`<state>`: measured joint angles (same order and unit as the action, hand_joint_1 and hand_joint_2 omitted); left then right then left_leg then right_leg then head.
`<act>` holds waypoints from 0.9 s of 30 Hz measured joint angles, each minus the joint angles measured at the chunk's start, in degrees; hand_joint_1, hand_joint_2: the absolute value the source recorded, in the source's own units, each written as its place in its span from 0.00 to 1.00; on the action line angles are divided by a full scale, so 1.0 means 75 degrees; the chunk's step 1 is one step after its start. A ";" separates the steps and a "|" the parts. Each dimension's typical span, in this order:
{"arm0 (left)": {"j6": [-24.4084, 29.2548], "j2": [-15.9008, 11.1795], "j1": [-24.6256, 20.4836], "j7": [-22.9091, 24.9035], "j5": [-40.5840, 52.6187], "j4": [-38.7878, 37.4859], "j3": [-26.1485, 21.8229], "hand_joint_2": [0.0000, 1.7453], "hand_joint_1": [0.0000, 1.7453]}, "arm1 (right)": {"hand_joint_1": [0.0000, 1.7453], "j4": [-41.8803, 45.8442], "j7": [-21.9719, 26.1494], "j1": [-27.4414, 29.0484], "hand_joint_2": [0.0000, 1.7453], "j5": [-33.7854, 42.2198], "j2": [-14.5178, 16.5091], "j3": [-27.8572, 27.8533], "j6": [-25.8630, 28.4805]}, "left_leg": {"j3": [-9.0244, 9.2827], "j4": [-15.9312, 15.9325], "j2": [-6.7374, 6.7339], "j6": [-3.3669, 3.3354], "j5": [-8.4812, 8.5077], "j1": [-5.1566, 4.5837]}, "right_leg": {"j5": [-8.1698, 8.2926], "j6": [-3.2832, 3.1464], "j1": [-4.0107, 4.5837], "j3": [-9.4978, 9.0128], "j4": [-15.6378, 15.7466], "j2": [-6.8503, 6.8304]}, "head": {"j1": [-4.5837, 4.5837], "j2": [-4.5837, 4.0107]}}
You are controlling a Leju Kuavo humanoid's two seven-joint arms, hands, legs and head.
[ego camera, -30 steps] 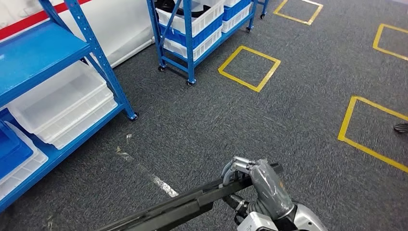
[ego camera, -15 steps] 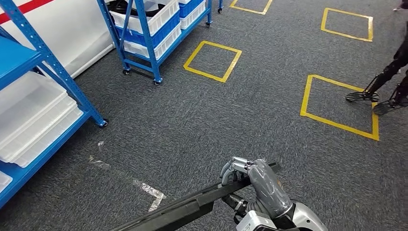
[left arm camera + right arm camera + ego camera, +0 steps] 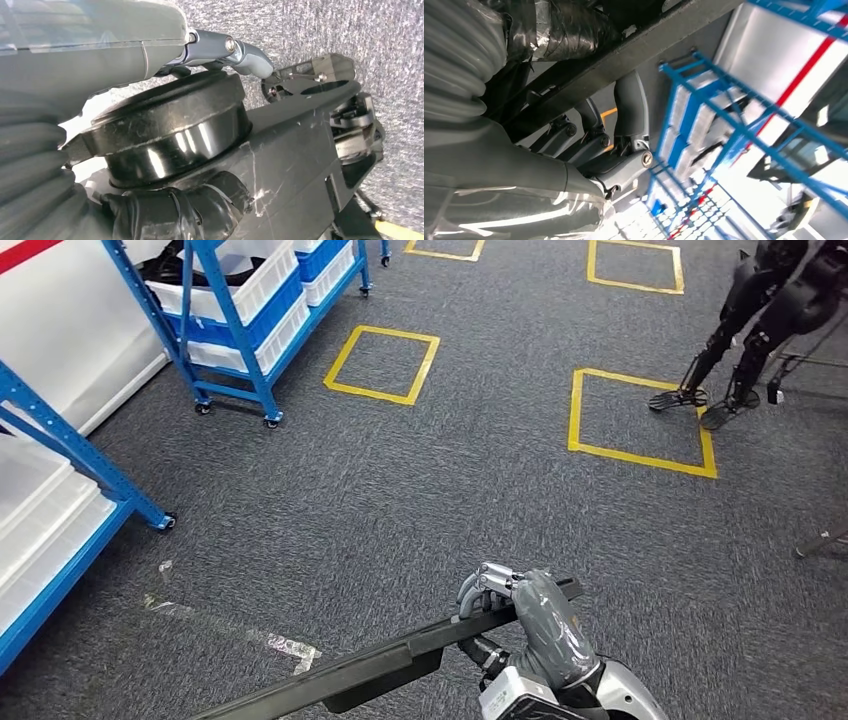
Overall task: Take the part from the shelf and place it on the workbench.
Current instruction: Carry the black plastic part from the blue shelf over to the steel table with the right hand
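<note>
Head view: the right hand (image 3: 525,625) has its fingers (image 3: 487,587) wrapped over one end of a long black part (image 3: 380,665), which slants low across the grey carpet floor (image 3: 420,500) toward the lower left. Yellow tape squares (image 3: 382,363) mark the floor ahead. A blue rack (image 3: 225,330) on wheels holds white bins (image 3: 250,285), and another blue shelf (image 3: 60,530) stands at the left edge. A dark legged robot (image 3: 745,325) stands at the far right.

Left wrist view: the left hand (image 3: 90,55) hangs beside the robot's own black leg with its round joint.

Right wrist view: the right hand (image 3: 524,165) clasps the part's bar (image 3: 624,60), fingers (image 3: 629,110) curled round it, blue shelving (image 3: 734,125) beyond.
</note>
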<state>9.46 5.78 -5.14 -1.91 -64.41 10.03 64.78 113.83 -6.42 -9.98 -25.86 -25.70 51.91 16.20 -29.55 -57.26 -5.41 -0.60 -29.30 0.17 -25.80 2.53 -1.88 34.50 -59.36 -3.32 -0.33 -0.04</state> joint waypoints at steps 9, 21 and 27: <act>-0.0026 -0.0007 -0.0028 -0.0041 -0.0098 0.0001 -0.0010 1.00 0.00 | 1.00 -0.0186 -0.1013 0.0001 1.00 -0.2197 0.0125 0.0000 0.0211 | -0.1002 -0.2205 0.0650 0.0169 -0.1080 0.0056 | 0.0067 -0.0468 0.0136 0.0106 -0.0004 0.0672 | -0.0061 0.0000; -0.0082 0.0040 -0.0008 0.0049 -0.0133 0.0001 -0.0011 1.00 0.00 | 1.00 -0.0237 -0.2644 0.0144 1.00 -0.5364 0.0076 -0.0131 0.0291 | -0.0153 -0.0051 0.0876 -0.0192 0.0098 0.0076 | -0.0153 -0.0148 0.0152 0.0600 -0.0617 0.0963 | 0.0001 0.0000; -0.0007 0.0040 0.0058 -0.0119 -0.0203 0.0001 -0.0012 1.00 0.00 | 1.00 -0.0235 -0.2755 0.0311 1.00 -0.5118 -0.0065 -0.0285 0.0719 | -0.0137 -0.0048 0.0249 -0.0192 0.0058 0.0037 | -0.0279 -0.0064 0.0132 0.0812 -0.1346 0.0382 | 0.0034 0.0000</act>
<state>9.41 6.08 -4.70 -2.80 -65.93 10.03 64.69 112.07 -27.08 -7.64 -64.25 -26.19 49.77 21.59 -30.57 -57.62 -3.55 -2.04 -28.87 0.45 -27.89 2.05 -0.90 40.59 -69.46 -0.45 -0.08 -0.04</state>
